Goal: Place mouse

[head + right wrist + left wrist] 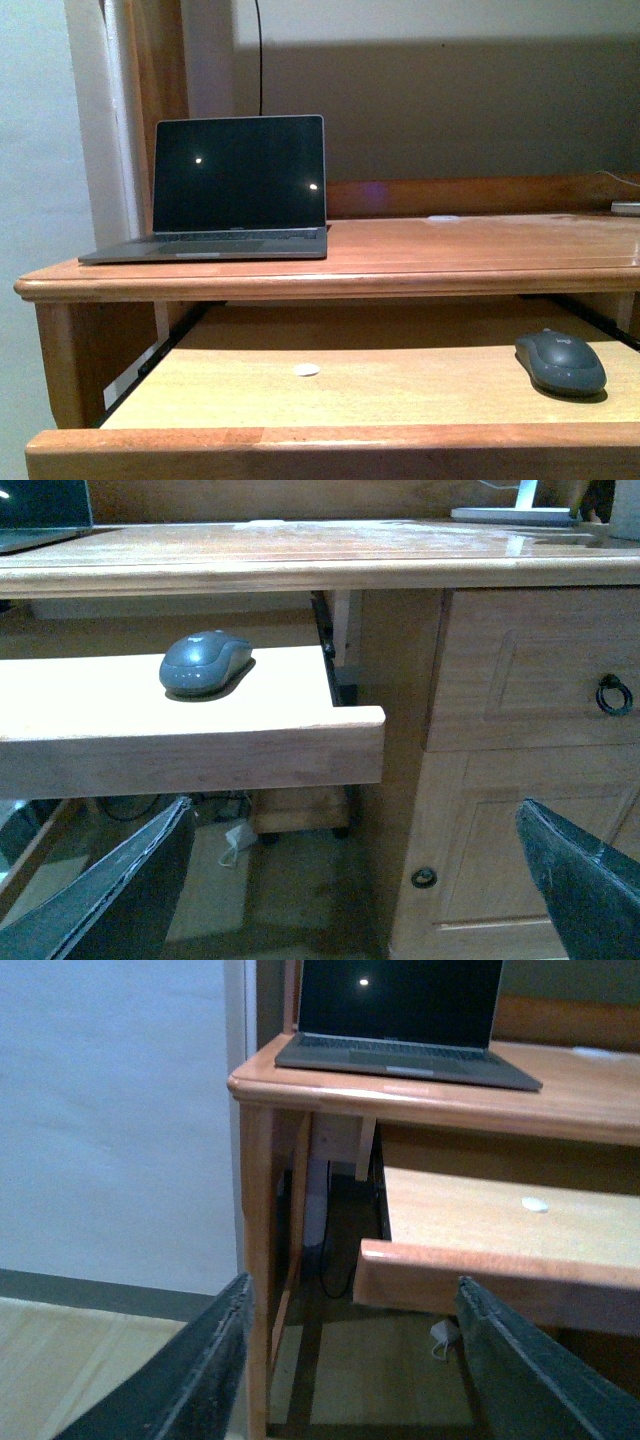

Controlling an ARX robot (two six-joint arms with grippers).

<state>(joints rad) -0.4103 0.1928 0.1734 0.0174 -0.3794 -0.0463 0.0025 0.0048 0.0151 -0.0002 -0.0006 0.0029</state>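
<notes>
At the left end of the wooden desk (470,250) an open laptop (240,180) stands with its screen dark, and a thin black cable (260,55) runs up the wall behind it. Below the desktop a pull-out shelf (230,385) is drawn forward. A small white disc (306,370) lies near its middle, and well to the right of that the mouse (561,362) sits flat on the shelf, near its right edge, dark grey and domed, with nothing touching it. In the left wrist view the left gripper (352,1285) is low, facing the desk's left corner and the shelf's front lip, its two dark fingers (200,1370) spread wide apart with nothing between them. In the right wrist view the right gripper (355,805) is below and in front of the shelf, its fingers (590,880) likewise splayed wide and empty, well apart from the mouse on the shelf above them. Right of the shelf the desk has a drawer front with a dark ring handle (614,694), and beneath it a panelled door with a small dark knob (424,877)
</notes>
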